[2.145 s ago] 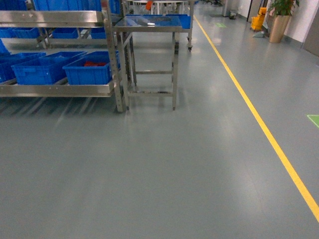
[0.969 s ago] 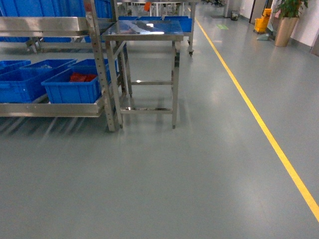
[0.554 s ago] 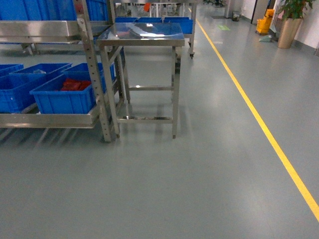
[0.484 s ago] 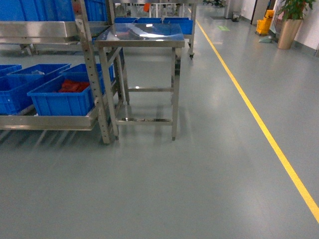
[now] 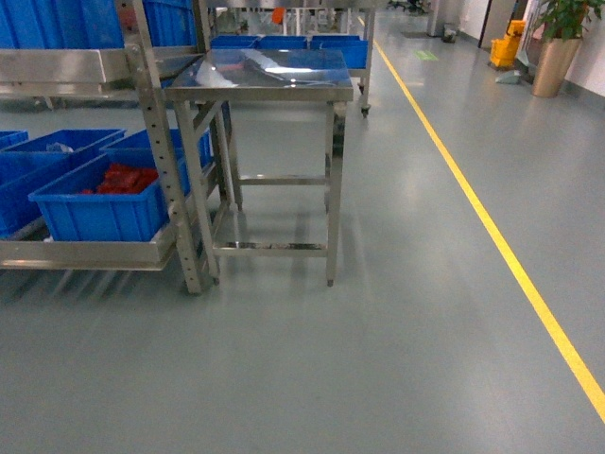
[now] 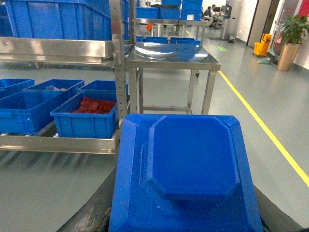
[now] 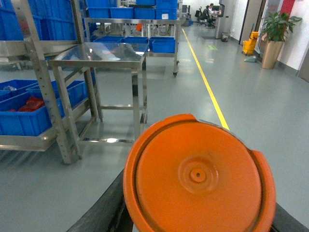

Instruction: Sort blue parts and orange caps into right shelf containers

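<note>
Rolled closer since the earlier head frames: shelf and steel table now sit larger and lower in my view.

Nearest, left wrist view: blue part fills the lower frame, right up against the camera. My left fingers are partly open and most likely grip it.

Right wrist view: orange cap likewise fills the bottom; right fingers most likely gripping it.

Farther left, metal shelf rack with blue crates on the low tier; the near one holds red pieces.

Table stands just right of the rack. Yellow floor line runs far along the right. Potted plant far right.
</note>
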Robot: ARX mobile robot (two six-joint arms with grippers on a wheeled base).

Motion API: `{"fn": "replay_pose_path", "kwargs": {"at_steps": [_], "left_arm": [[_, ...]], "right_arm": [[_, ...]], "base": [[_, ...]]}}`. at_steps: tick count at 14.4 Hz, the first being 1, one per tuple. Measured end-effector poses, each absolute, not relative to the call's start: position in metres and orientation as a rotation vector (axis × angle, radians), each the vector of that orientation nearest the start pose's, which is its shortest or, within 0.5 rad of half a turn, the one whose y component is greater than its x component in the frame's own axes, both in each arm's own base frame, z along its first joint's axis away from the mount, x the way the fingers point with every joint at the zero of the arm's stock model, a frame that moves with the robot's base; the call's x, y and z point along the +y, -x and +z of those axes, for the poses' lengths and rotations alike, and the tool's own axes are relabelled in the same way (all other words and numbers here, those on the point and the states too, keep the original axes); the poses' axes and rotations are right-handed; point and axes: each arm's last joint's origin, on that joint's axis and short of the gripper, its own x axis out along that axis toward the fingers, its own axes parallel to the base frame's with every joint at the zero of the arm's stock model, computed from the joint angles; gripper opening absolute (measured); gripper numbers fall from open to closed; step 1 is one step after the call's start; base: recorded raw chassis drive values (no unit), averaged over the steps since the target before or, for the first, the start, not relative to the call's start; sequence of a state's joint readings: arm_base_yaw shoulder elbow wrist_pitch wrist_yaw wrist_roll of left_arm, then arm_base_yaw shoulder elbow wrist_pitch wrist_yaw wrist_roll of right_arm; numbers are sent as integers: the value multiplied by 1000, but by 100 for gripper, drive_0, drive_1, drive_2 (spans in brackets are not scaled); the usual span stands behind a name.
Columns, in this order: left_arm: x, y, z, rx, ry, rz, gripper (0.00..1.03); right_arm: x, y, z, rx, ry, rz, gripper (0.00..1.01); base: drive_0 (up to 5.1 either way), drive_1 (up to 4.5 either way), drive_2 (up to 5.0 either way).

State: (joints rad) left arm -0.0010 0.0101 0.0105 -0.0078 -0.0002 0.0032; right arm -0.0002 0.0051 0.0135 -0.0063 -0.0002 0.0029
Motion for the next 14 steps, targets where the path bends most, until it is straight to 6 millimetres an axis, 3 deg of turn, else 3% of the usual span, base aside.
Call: {"fn": "replay_pose_path", "kwargs": {"at_steps": [14], "left_arm": [[0,-98,165,8,-3,0,43]], "right_arm": [[0,-97,167,-1,-3,0,45]], "base": [[3,435,-429]]}}
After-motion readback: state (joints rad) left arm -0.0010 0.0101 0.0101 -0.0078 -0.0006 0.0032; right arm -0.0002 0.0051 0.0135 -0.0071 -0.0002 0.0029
